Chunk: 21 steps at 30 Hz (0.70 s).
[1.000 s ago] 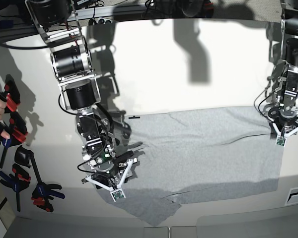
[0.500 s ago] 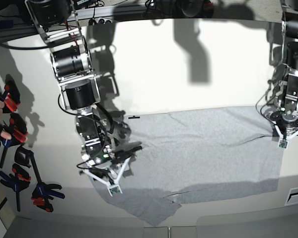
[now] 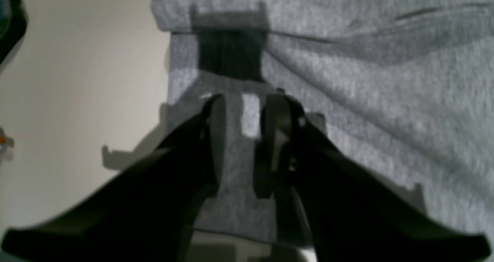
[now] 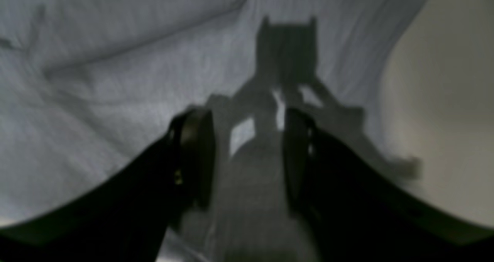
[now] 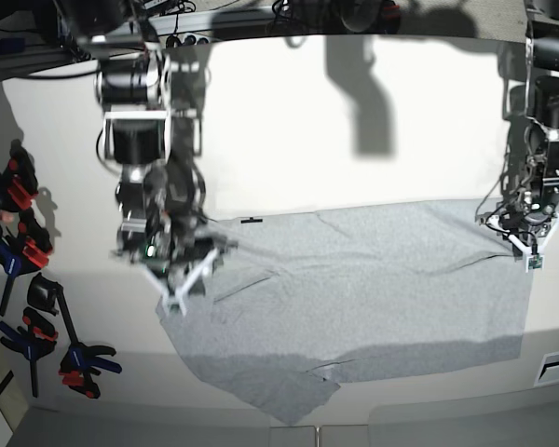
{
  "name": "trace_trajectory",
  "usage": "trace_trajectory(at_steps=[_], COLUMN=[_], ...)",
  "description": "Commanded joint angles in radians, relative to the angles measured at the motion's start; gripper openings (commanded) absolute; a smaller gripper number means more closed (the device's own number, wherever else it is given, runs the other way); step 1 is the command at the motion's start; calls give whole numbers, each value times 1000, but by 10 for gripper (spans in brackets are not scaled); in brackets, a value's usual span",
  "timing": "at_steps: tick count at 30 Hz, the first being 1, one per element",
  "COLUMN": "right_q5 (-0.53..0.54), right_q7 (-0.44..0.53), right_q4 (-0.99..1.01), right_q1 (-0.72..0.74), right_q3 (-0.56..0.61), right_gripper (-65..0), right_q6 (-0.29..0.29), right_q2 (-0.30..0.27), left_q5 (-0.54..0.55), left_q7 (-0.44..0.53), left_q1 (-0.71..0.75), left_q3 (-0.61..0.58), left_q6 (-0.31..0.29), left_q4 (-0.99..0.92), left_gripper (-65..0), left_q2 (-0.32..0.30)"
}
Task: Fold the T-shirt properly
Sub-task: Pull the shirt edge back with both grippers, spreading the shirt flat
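Although the T-shirt (image 5: pixel 373 289) shows only plain heather-grey cloth with no readable lettering, it lies spread across the pale counter (image 5: pixel 354 130), its lower corner bunched near the front edge. A small black mark (image 5: pixel 252 221) sits on the shirt's far hem. Red-and-blue clamps (image 5: pixel 23 270) lie well apart from the shirt, off its side nearest the left arm. The right end effector (image 4: pixel 249 146) stands over the other side of the shirt, jaws parted with a moderate gap; the blur hides whether cloth is caught. The left end effector (image 3: pixel 243 138) sits at the opposite edge, jaws narrowly apart with grey fabric between them, though a firm pinch cannot be told.
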State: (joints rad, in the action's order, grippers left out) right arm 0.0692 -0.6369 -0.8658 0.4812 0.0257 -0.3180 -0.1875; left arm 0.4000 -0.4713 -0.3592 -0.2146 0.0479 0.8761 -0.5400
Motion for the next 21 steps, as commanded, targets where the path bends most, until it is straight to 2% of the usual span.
trace_trajectory(at_steps=[1,6,9,12,14,21], right_q5=[9,-18,-18,-17,-17,-17], right_q7=[0,51,53,38,18,-22], right_q4=[-15,-30,-103,-200,-264,-435], right_q1=[8,-105,-179,-250,-290,-419], right_q3=[-2,-2,-2,-2,-2,-57], right_gripper=[-368,-370,-389,-390,-390,-390], right_q6=[-6,-3,-3,-3,-3,-2], right_q2=[-6,-7,-9,-9,-9,-12], left_q5=[2,5,58,80,80,80], left_q7=[0,-16,-36,-37,-40,-137], left_q1=[-4,77,136,192,230,404], left_q3=[5,5,5,20,53,265], left_q6=[-4,-3,-4,-36,-58,-61], left_q4=[10,10,11,29,61,269], left_gripper=[-486,-486,-486,-486,-486,-486], left_q2=[-8,12,13,13,13,13])
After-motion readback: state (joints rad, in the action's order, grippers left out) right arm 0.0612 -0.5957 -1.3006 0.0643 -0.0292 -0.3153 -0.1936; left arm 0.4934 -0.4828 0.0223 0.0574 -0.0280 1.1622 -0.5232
